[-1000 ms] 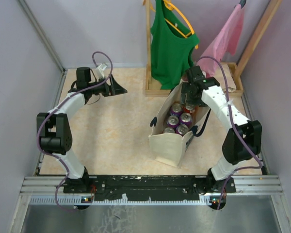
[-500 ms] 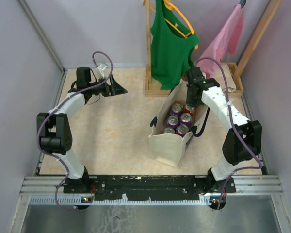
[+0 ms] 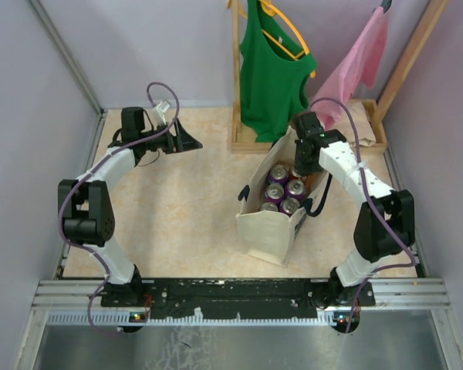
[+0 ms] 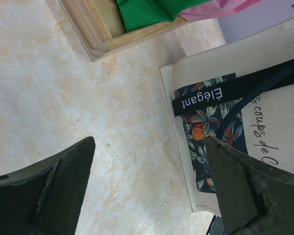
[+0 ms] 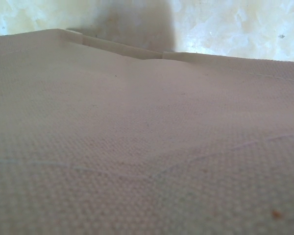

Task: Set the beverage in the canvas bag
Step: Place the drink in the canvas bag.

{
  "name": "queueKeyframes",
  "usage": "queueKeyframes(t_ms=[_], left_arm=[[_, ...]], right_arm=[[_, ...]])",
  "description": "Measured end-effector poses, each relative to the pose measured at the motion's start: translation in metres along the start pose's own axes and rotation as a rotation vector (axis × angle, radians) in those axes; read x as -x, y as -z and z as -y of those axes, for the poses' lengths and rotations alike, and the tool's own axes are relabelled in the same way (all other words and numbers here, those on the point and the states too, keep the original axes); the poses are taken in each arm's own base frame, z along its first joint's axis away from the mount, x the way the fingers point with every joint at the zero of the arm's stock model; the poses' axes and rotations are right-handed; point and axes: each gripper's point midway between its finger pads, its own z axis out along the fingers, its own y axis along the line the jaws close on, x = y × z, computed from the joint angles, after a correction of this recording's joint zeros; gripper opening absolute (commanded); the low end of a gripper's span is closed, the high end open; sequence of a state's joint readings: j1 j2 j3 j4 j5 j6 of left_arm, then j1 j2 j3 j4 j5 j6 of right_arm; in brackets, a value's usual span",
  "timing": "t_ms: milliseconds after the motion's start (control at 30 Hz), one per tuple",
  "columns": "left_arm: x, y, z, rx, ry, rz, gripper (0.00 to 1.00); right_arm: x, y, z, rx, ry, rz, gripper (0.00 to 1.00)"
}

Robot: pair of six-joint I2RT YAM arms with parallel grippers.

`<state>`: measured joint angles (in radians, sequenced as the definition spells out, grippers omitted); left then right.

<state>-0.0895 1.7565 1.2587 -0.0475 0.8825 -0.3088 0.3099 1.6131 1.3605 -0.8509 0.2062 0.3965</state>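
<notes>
The cream canvas bag (image 3: 266,231) stands open right of the table's middle, with several purple beverage cans (image 3: 280,174) upright inside it. My right gripper (image 3: 305,157) hangs shut over the bag's far right rim. Its wrist view is filled by blurred canvas (image 5: 147,122), which hides its fingers, so whether it pinches the cloth is unclear. At the table's back left, my left gripper (image 3: 191,142) is open and empty, pointing toward the bag. The left wrist view shows its dark fingers (image 4: 63,186) wide apart over bare table, and the bag's side (image 4: 201,78) with its navy strap (image 4: 210,98).
A wooden rack base (image 3: 251,142) stands just behind the bag; a green tank top (image 3: 272,69) and a pink garment (image 3: 359,62) hang from it. The rack's corner (image 4: 95,29) shows in the left wrist view. Grey walls enclose the table on three sides.
The right gripper has shut and dropped slightly over the bag's far rim. The left arm has not moved.
</notes>
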Motion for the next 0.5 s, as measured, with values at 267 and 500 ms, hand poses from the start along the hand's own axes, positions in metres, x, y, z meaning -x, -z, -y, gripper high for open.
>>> queueKeyframes(t_ms=[267, 500], left_arm=[[0.001, 0.0009, 0.0014, 0.0, -0.003, 0.002, 1.0], [0.0006, 0.0009, 0.0012, 0.0, -0.013, 0.0, 1.0]], right_arm=[[0.0036, -0.0021, -0.0005, -0.008, 0.001, 0.001, 0.02], [0.009, -0.0008, -0.0012, -0.01, -0.013, 0.017, 0.22]])
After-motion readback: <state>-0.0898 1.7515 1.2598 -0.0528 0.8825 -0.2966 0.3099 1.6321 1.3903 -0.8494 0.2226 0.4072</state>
